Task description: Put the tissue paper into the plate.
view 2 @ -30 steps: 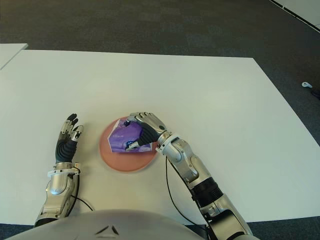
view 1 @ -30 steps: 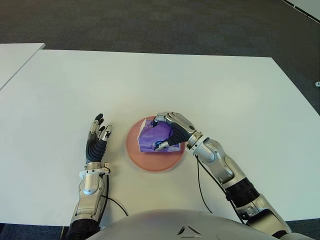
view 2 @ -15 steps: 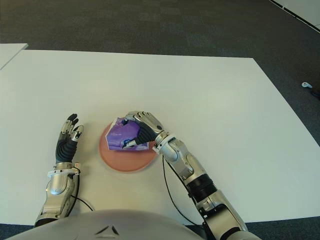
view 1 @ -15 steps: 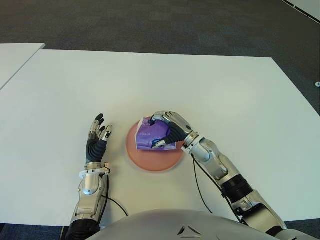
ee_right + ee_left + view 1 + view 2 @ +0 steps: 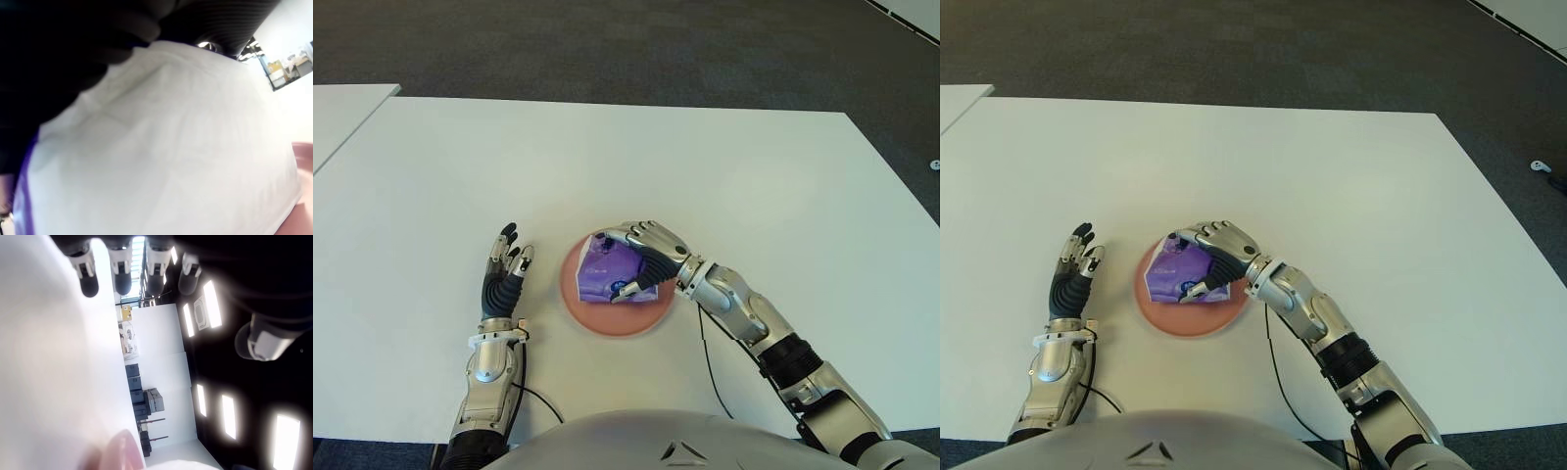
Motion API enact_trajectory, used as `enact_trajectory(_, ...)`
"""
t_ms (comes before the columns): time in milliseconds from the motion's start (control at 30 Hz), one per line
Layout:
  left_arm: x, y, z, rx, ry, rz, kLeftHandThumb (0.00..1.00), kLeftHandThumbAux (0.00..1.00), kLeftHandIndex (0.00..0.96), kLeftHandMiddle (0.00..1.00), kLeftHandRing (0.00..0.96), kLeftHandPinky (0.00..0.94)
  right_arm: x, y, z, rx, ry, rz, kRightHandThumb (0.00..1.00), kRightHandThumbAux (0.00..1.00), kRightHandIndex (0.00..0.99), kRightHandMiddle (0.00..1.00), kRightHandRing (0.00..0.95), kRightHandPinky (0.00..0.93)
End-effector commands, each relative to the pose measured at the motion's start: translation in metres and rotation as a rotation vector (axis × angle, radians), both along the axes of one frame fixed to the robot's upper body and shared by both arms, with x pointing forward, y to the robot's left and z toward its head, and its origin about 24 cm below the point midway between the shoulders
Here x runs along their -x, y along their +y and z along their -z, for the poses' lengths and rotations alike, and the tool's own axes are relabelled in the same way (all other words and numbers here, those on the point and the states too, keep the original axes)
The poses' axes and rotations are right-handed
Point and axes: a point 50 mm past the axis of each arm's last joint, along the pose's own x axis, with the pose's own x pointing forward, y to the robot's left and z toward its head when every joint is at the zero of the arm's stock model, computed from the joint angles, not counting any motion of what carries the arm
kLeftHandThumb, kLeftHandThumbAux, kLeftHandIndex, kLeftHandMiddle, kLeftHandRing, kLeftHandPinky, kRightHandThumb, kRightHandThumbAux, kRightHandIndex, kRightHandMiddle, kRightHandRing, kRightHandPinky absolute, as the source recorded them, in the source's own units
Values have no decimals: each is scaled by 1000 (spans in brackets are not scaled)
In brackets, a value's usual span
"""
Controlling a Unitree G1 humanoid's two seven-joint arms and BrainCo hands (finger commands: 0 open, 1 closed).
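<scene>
While the left hand (image 5: 505,274) shows open-fingered beside the plate (image 5: 607,318), the right hand (image 5: 646,257) grips the tissue paper (image 5: 607,276) over it

Four dark fingertips (image 5: 89,283) of the left robot hand (image 5: 161,264) are seen side by side, extended and holding nothing, with the thumb (image 5: 259,340) set well apart from them. A bare white worktop (image 5: 44,382) is shown beside the fingertips. A blurred pink edge of the plate (image 5: 122,453) is caught on the worktop. Beyond, a room with white walls, dark equipment and bright ceiling lights (image 5: 211,303) can be made out.
</scene>
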Motion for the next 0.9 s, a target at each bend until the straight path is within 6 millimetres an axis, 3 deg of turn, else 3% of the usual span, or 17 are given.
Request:
enact_trajectory(33, 27, -1, 33, 46, 219, -23, 0, 398, 0, 0, 0, 0, 4, -2, 8, 91, 26, -21, 45, 366, 4, 4, 3, 3)
enact_trajectory(900, 21, -1, 30, 37, 216, -6, 0, 387, 0, 0, 0, 0, 4, -6, -11, 49, 27, -1, 34, 299, 0, 0, 0, 0)
